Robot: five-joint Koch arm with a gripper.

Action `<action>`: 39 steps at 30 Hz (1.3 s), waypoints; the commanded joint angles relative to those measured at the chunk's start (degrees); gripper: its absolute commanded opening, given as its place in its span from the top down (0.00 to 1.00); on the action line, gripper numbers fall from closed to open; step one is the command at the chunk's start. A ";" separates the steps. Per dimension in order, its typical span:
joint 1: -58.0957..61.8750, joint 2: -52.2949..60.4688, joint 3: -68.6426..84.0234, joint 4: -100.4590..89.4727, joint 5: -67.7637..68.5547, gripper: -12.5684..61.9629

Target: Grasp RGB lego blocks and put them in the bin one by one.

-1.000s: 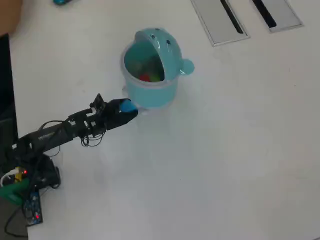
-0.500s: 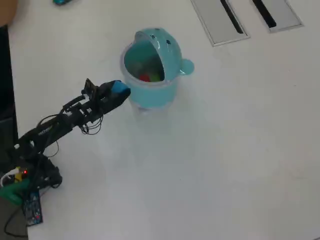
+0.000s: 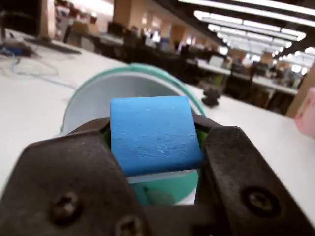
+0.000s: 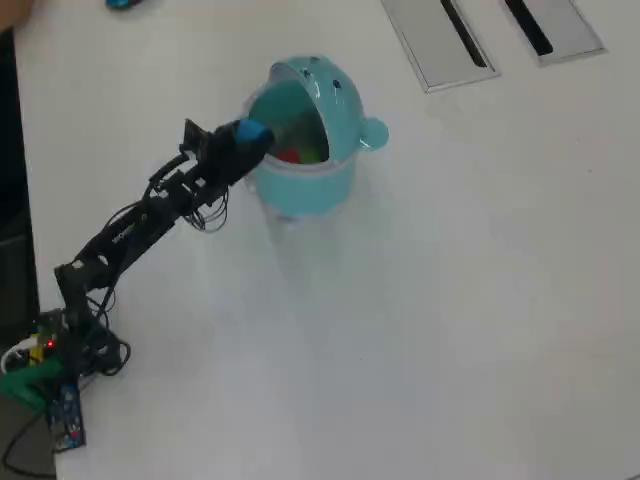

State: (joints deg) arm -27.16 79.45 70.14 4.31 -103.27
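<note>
My gripper point(image 3: 155, 142) is shut on the blue lego block point(image 3: 153, 132), which fills the gap between the two dark jaws. In the overhead view the gripper point(image 4: 252, 134) holds the blue block point(image 4: 250, 131) at the left rim of the teal bin point(image 4: 310, 185), whose domed lid point(image 4: 335, 100) stands flipped open. Inside the bin lie a red block point(image 4: 290, 154) and a yellow-green block point(image 4: 311, 153). In the wrist view the bin's rim point(image 3: 93, 83) curves just behind the held block.
Two flat grey slotted panels point(image 4: 440, 40) lie at the back right of the white table in the overhead view. The arm's base and wiring point(image 4: 55, 350) sit at the lower left. A small teal object point(image 4: 122, 4) lies at the top edge.
The arm has lifted and swung the blue block from beside the bin's lower left wall up to the bin's left rim.
</note>
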 commanded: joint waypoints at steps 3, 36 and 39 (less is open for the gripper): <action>-1.05 -1.41 -7.12 -0.44 -1.32 0.67; -4.22 -14.85 -15.82 -0.97 0.00 0.50; -4.22 -14.15 -15.64 1.67 1.41 0.43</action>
State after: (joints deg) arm -31.46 63.28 60.29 5.62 -102.66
